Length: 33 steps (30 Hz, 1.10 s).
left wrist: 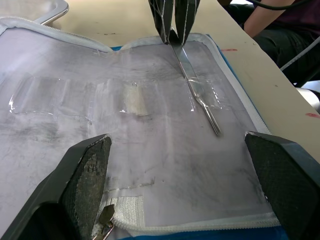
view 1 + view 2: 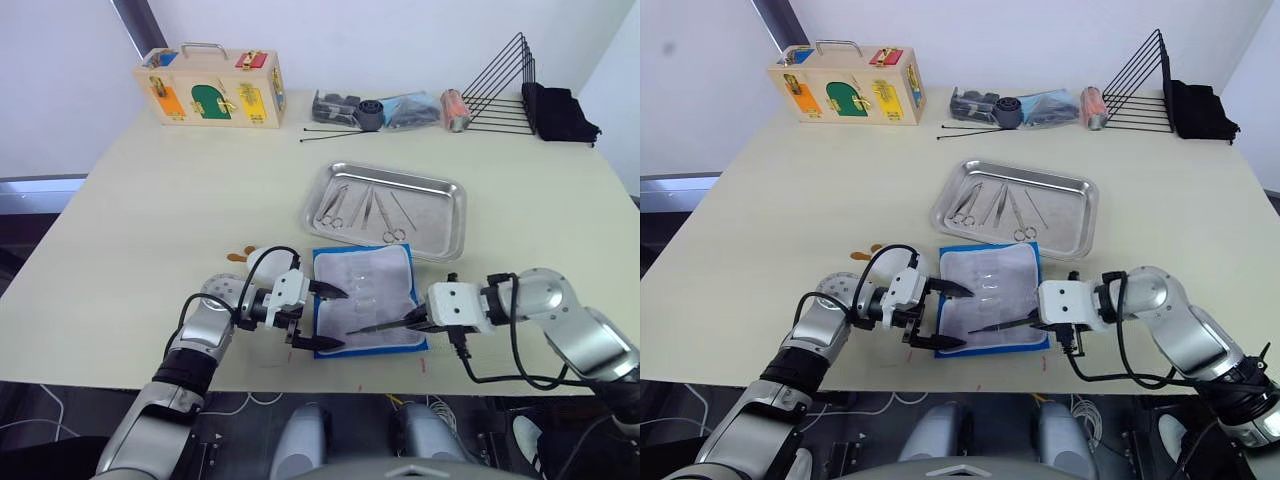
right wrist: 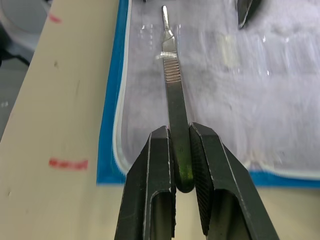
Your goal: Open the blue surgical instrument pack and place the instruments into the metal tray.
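Low in the frame, left of centre, the left claw (image 2: 322,318) is spread wide and holds nothing; its two black fingers sit over the near-left edge of the blue surgical instrument pack (image 2: 368,297), which lies unfolded with its pale lining up, close to the table's (image 2: 150,230) front edge. If that claw is meant to pin the pack, the danger is that it is not actually pressing down, in which case the pack could slide or lift. I cannot tell whether the fingers touch the cloth.

Just above the pack, at centre frame, the metal tray (image 2: 449,222) already holds several instruments (image 2: 365,210).

To the right, the right claw (image 3: 180,165) is pinched tight on the end of a flat scalpel-like handle (image 3: 172,90), whose far end lies under a clear strap of the lining. The grip is on the very end, so the piece may pivot or slip out during the lift, or snag in the strap and drag the pack along. The right forearm comes in low from the right, slanting steeply down towards the table, claw pointing left.
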{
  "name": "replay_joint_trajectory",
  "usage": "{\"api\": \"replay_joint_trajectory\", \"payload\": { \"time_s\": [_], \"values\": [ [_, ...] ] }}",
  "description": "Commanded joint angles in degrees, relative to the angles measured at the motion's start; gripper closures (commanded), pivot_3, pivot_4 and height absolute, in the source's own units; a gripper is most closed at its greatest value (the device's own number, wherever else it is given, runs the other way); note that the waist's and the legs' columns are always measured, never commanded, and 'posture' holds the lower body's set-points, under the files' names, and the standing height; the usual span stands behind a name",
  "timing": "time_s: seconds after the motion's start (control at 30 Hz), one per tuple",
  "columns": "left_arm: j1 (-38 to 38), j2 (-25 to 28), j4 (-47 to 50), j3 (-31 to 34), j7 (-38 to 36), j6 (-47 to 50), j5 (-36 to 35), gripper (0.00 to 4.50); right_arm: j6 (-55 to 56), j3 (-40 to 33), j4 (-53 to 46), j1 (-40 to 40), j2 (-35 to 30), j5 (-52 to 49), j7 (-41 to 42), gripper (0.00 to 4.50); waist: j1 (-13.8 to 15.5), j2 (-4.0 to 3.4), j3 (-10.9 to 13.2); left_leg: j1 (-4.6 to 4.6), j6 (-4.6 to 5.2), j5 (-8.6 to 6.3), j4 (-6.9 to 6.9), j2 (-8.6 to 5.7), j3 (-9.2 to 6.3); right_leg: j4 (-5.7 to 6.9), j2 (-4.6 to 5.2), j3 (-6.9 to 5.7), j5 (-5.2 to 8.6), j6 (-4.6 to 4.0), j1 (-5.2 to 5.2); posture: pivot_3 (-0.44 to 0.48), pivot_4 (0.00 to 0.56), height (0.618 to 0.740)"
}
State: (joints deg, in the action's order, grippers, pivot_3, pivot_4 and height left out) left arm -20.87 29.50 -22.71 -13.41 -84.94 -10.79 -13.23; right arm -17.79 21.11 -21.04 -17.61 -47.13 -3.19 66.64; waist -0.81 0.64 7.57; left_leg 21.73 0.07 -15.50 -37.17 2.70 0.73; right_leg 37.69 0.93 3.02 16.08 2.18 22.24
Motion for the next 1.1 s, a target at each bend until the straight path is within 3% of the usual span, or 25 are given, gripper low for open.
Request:
{"api": "replay_joint_trajectory", "payload": {
  "time_s": [0.03,0.37,0.7,0.83,1.1],
  "values": [
    [4.4,0.5,-4.4,-4.7,-0.9,3.9,4.0,0.0,-0.7,-4.2,-3.1,0.3,-2.1,-1.6,0.3,4.45,0.0,0.0,0.0,0.0,0.0,0.0,0.0,0.0,0.0,0.0,0.0,0.0,0.03,-0.01,0.0,0.0,0.15,0.74],
    [3.8,-0.1,-5.2,-4.9,-0.8,3.7,4.3,0.0,-0.2,-10.9,-4.8,5.6,-8.9,-5.2,2.1,4.45,0.1,-0.01,0.0,0.01,0.01,0.0,0.0,-0.02,0.01,-0.01,0.03,0.01,-0.02,0.07,0.0,0.0,0.15,0.74],
    [3.2,-0.3,-6.0,-5.0,-1.0,3.3,4.4,0.0,-1.9,-23.2,-4.8,12.0,-12.4,-13.9,4.0,4.45,0.2,-0.02,0.0,0.0,0.01,-0.01,-0.02,-0.06,0.01,-0.02,0.05,0.01,0.0,0.12,-0.05,0.0,0.15,0.74],
    [3.1,-0.3,-6.3,-5.0,-1.1,3.1,4.5,0.0,-6.7,-26.3,-4.4,10.9,-9.9,-17.6,0.0,4.45,0.2,-0.02,0.0,-0.02,0.01,-0.01,-0.04,-0.05,0.0,-0.01,0.05,0.0,-0.01,0.12,-0.08,0.0,0.15,0.74],
    [3.2,-0.5,-6.2,-5.0,-1.0,3.0,4.5,0.0,-17.0,-25.4,-2.1,4.1,2.0,-18.1,-16.4,4.45,0.2,-0.08,0.0,0.01,0.01,-0.01,-0.06,-0.08,-0.04,0.01,0.06,-0.02,-0.05,0.05,-0.09,0.0,0.15,0.74]
  ]
}}
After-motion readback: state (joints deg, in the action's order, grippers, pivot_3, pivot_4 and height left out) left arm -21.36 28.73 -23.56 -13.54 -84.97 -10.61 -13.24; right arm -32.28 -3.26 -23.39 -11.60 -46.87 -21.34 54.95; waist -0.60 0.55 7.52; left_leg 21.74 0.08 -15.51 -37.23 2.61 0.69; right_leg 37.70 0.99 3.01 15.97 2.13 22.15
